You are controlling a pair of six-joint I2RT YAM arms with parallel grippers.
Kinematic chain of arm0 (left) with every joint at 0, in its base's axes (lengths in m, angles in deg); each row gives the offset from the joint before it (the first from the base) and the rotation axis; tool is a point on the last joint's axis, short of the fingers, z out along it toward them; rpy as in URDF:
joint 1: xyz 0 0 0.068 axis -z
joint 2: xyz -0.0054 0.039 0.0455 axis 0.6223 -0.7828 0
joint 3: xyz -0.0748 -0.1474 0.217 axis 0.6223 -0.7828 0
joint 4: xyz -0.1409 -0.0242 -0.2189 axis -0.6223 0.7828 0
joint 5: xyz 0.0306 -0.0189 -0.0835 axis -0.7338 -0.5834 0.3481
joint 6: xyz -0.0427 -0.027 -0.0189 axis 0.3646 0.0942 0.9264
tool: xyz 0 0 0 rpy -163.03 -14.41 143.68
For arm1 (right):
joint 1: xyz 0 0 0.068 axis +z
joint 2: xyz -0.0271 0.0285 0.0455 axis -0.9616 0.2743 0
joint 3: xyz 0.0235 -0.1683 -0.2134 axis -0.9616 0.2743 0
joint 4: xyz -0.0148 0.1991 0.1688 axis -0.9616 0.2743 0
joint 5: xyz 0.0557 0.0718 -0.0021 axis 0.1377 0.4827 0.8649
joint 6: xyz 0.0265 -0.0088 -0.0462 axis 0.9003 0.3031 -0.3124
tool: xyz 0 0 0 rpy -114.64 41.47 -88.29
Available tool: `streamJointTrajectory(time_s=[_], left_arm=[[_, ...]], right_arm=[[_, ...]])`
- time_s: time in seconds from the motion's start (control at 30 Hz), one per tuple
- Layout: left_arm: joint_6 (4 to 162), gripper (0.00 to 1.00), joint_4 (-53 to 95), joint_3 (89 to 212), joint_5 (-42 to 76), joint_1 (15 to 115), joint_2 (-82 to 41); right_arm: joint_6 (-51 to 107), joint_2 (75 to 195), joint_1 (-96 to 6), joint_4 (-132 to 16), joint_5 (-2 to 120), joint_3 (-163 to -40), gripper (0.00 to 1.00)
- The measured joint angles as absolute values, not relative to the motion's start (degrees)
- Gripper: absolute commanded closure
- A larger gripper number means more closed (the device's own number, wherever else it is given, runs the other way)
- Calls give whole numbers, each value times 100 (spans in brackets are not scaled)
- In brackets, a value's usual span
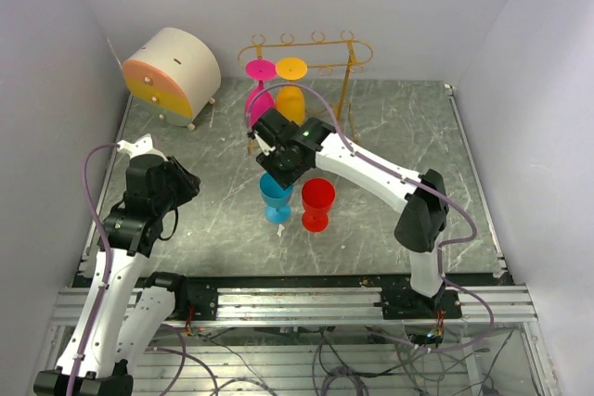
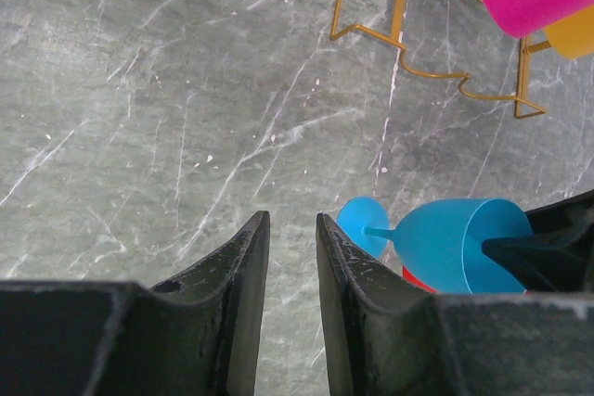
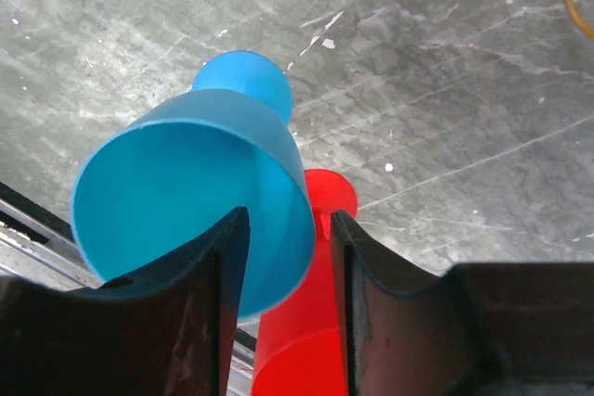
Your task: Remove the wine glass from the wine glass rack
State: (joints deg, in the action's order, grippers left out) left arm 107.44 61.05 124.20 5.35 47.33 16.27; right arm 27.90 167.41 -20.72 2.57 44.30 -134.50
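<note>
Blue wine glass is off the wine glass rack; it sits mid-table, at 6 o'clock from the rack in the top view, foot down as far as I can tell; red glass just beside it at 3 o'clock.

Right gripper hangs over the bowl, jaws parted astride the rim wall, one finger inside, one outside; a sliver of red shows between the outer finger and the wall, so I read it as released, not pinching. Left gripper is well apart at 9 o'clock of the glass; jaws a narrow slot apart, nothing in them.

Pink glass and yellow glass hang foot-up on the rack at 12 o'clock.

Handling, my read: opaque moulded plastic, so light, stiff, not brittle; smooth wall likely slippery under hard pads; tall on a thin stem and small round foot, so tippy; a nudge when backing out could knock it into the red one. Best hold: across the rim wall or around the bowl; stem too thin. Rack is thin gold wire; probably springy and prone to skid if snagged.
</note>
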Motion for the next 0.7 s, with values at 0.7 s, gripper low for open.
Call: streamJointTrajectory(time_s=[0.7], left_arm=[[10374,64,6134,12660,559,4733,1369]], right_arm=[[4801,14522,-4931,-1797,6583,-13844,55]])
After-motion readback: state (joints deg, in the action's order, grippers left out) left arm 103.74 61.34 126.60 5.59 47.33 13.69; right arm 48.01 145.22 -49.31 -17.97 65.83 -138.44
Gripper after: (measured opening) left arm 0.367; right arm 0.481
